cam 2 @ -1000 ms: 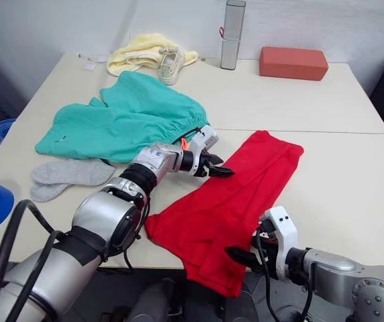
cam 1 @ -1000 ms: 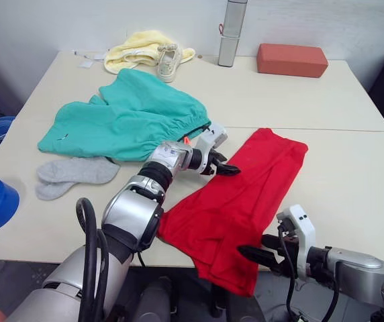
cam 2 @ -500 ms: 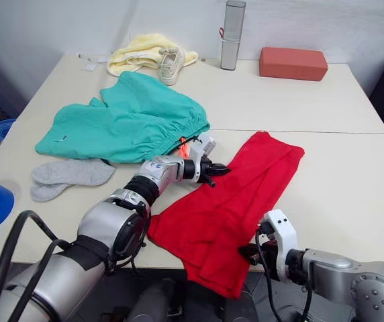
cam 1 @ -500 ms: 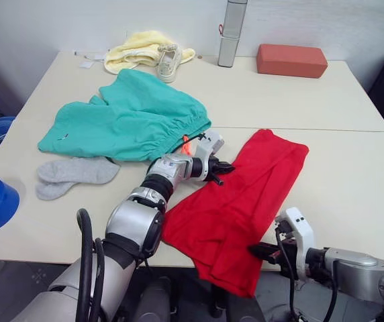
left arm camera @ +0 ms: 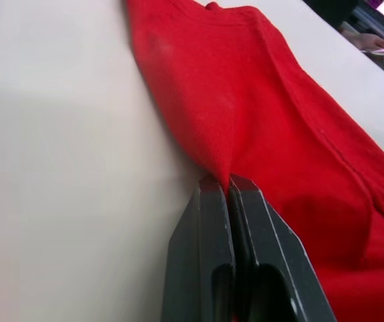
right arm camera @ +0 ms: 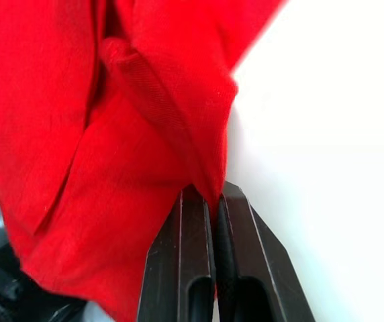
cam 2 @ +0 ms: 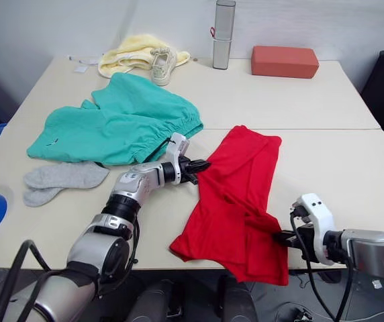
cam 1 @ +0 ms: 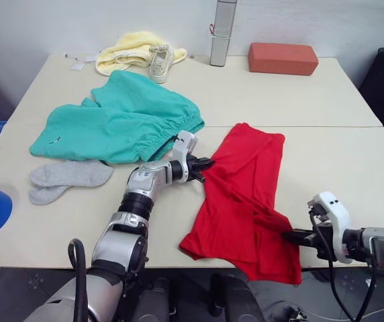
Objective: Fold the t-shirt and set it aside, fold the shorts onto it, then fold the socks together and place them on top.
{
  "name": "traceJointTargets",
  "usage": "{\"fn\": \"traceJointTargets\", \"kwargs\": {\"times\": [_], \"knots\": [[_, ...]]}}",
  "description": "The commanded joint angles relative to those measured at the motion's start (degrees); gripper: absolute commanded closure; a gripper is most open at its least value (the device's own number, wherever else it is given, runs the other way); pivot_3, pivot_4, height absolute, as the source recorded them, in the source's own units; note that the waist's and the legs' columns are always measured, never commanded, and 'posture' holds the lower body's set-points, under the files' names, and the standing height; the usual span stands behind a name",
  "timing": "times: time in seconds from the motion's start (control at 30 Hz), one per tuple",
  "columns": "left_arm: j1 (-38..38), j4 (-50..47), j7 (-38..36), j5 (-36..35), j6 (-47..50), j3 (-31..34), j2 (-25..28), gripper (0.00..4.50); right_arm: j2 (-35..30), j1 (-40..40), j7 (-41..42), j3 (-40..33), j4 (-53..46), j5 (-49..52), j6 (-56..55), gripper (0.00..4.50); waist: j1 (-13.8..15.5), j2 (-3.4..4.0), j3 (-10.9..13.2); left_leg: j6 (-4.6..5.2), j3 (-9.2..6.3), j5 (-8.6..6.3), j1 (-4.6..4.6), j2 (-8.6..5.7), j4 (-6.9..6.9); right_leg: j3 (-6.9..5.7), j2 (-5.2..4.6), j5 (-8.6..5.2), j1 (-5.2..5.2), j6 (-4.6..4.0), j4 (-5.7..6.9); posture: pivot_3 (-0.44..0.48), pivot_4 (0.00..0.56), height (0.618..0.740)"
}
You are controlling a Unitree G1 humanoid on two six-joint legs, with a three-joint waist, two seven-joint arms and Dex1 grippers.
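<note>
Both claws clenched on the t-shirt [cam 1: 246,194]: left claw [cam 1: 201,163], right claw [cam 1: 294,235]; now dragged rightward along desk's front edge; folding barely begun.

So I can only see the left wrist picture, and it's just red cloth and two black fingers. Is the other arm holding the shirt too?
Observer: Yes. The right gripper is shut on the near right edge of the t-shirt, close to the table's front edge.
Operator: Does any of the shirt hang off the table?
Observer: Yes, its nearest part droops past the front edge.
Operator: What's near my left arm?
Observer: The teal-green shorts lie just beyond the left gripper, which is shut on the shirt's left edge.
Operator: Where are the socks?
Observer: The grey socks lie on the table to the robot's left, just nearer than the shorts.
</note>
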Motion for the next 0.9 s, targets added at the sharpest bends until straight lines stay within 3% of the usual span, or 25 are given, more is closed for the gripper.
{"fn": "traceJointTargets", "kwargs": {"times": [0.03,0.2,0.47,0.53,0.63,0.73,0.9], "knots": [[3.17,-10.18,4.72,-2.08,4.09,0.62,-1.29,4.48,-2.52,-1.22,4.86,0.76,3.65,-4.51,-3.79,4.5,0.14,0.0,0.0,0.0,0.01,0.0,0.0,0.0,0.01,0.01,-0.01,0.0,0.0,0.01,-0.01,0.0,0.15,0.74],[11.69,-24.89,12.87,-2.2,8.41,-1.38,-5.5,4.48,-4.39,-5.98,11.7,6.15,11.3,-12.82,-10.9,4.5,0.89,0.0,0.0,0.0,0.02,0.0,-0.01,-0.02,0.06,0.02,-0.03,0.02,0.02,0.03,-0.03,0.0,0.15,0.74],[15.67,-31.04,18.88,-3.0,8.37,-1.63,-7.36,4.48,-3.36,-9.96,17.74,9.43,14.94,-17.35,-12.99,4.5,1.38,0.0,0.0,-0.01,0.0,0.01,-0.02,-0.02,0.14,0.0,-0.06,0.02,0.04,0.02,0.01,0.0,0.15,0.74],[16.24,-31.52,17.96,-2.87,8.73,-3.08,-6.14,4.06,-2.02,-10.51,17.8,7.78,15.39,-15.75,-10.97,4.5,1.38,0.0,0.0,-0.01,-0.01,0.01,-0.02,-0.02,0.12,0.0,-0.06,0.02,0.04,0.02,-0.01,0.0,0.15,0.74],[16.99,-33.26,13.86,-2.91,7.25,-5.56,-2.35,3.32,-1.61,-9.99,19.62,4.96,13.52,-12.72,-8.39,3.8,1.37,0.01,0.0,-0.01,-0.01,0.01,-0.02,-0.02,0.14,-0.02,-0.06,0.03,0.04,0.02,0.02,0.0,0.15,0.74],[18.25,-36.3,8.95,-2.88,6.16,-7.64,3.5,2.25,-1.85,-7.34,21.99,2.08,12.3,-13.31,-11.52,2.73,1.35,0.02,0.0,-0.02,-0.01,0.01,-0.01,-0.01,0.12,-0.02,-0.05,0.02,0.04,0.0,0.0,0.0,0.15,0.74],[21.13,-43.59,-1.47,-5.07,2.31,-9.65,13.63,0.67,-4.83,0.96,35.63,-3.52,12.08,-16.92,-24.17,1.01,1.38,0.05,0.01,-0.03,-0.02,0.0,-0.02,-0.02,0.08,-0.02,-0.05,0.02,0.04,-0.01,-0.04,0.0,0.15,0.74]]}}
